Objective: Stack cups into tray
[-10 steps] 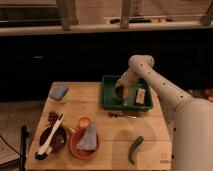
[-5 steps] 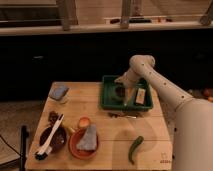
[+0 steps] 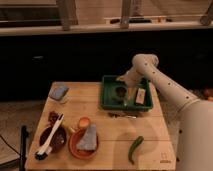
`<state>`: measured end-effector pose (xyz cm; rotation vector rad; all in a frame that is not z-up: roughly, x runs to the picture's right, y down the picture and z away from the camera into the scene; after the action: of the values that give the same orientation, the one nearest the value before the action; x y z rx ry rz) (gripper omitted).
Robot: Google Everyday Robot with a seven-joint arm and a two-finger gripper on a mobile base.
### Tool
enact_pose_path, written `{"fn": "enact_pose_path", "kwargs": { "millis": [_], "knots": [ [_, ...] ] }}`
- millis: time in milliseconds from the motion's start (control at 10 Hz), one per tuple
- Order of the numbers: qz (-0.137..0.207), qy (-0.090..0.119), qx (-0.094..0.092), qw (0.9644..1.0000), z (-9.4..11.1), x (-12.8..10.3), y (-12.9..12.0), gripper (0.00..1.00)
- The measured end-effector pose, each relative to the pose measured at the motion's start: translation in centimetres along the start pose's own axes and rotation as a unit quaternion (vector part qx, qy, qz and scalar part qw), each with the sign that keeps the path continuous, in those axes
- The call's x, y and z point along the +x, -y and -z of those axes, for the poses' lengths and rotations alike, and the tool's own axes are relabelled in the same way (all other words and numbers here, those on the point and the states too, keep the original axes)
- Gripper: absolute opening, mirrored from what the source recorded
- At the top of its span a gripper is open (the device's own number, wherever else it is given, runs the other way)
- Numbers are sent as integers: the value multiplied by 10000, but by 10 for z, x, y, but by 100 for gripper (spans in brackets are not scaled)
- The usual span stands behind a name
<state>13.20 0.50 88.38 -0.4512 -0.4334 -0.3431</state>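
Observation:
The deep green tray (image 3: 108,94) stands at the back right of the wooden table. One dark olive-green cup (image 3: 120,92) sits inside it, left of centre. My gripper (image 3: 123,80) hangs over the tray's back left part, just above and behind the cup, with nothing seen between its fingers. The white arm comes down to it from the right.
A tan boxy item (image 3: 140,95) lies in the tray's right half. A blue sponge (image 3: 59,92) is at the back left. A dark brown bowl (image 3: 57,142) with a white brush (image 3: 49,142), an orange-brown dish (image 3: 75,149) holding a grey piece, and a green pepper (image 3: 135,148) sit near the front.
The gripper has stayed almost still over the tray. The cup stays in the tray.

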Motion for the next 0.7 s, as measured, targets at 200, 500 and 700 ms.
{"fn": "enact_pose_path", "kwargs": {
  "millis": [200,500,700],
  "knots": [
    [-24,-99,38,9999,12,4,4,80],
    [-95,-260,198,9994,35,13,8,80],
    [-128,-306,247,9991,38,16,9,80]
  ]
}}
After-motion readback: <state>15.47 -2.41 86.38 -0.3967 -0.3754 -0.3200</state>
